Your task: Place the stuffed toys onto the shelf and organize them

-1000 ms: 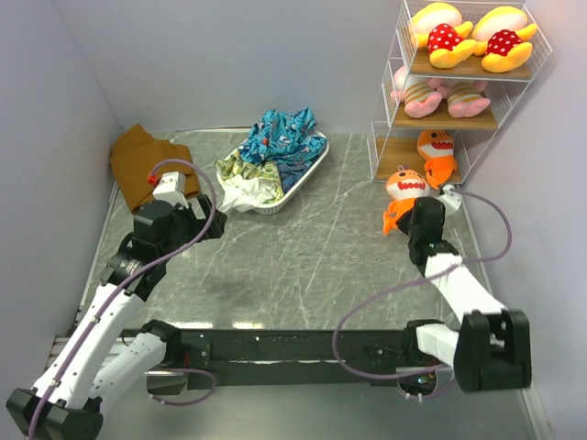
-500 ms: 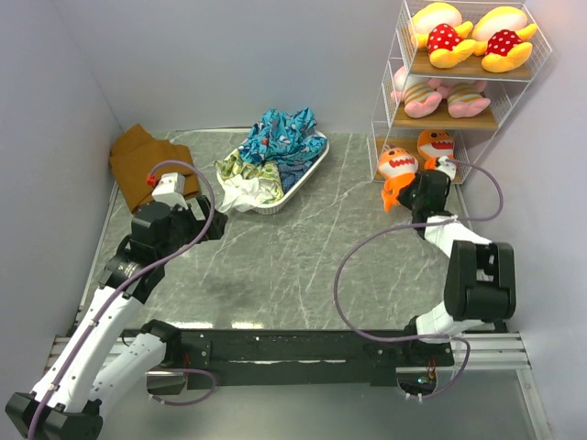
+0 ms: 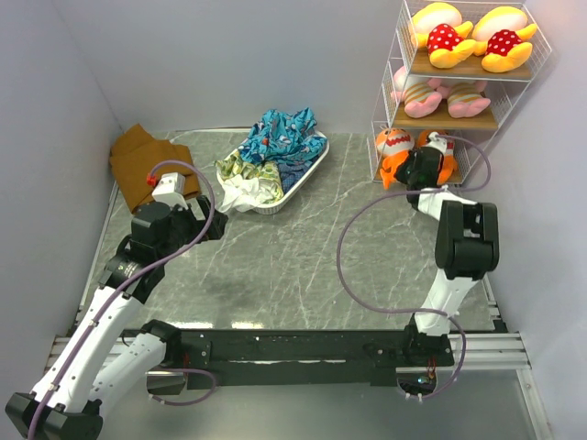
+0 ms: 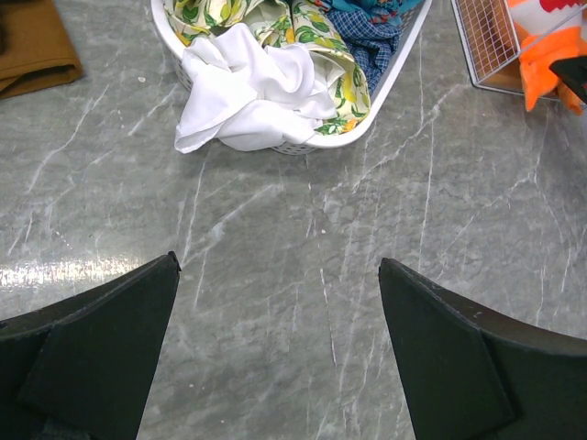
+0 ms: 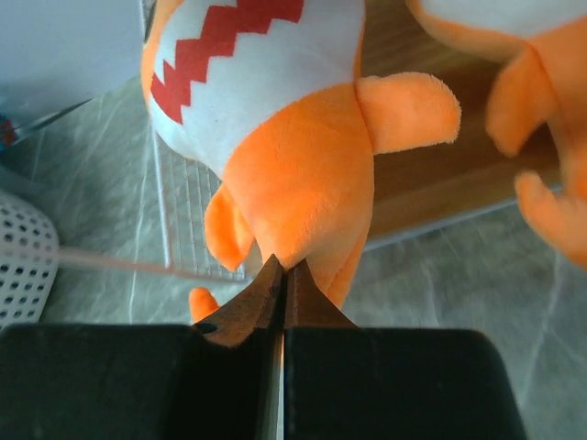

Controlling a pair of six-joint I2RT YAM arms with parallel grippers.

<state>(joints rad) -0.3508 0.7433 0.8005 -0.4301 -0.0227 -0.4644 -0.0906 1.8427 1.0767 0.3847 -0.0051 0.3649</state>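
The white wire shelf [image 3: 385, 87] stands at the back right. Two yellow toys with red dotted bodies [image 3: 446, 37] lie on its top board and two pink striped toys [image 3: 431, 93] on the middle board. One orange shark [image 3: 442, 147] lies on the bottom board. My right gripper [image 3: 413, 165] is shut on the tail of the second orange shark [image 3: 393, 151] [image 5: 284, 137] and holds it at the bottom board's open front. My left gripper [image 4: 280, 312] is open and empty above the table, far left of the shelf.
A white oval tray [image 3: 307, 174] with a blue-patterned cloth heap [image 3: 280, 137] sits at the back middle. A brown folded cloth [image 3: 138, 160] lies at the back left. The tray's rim also shows in the left wrist view [image 4: 367, 133].
My right gripper has carried the orange shark from the table in front of the shelf backward to the bottom board. The left arm has not moved.
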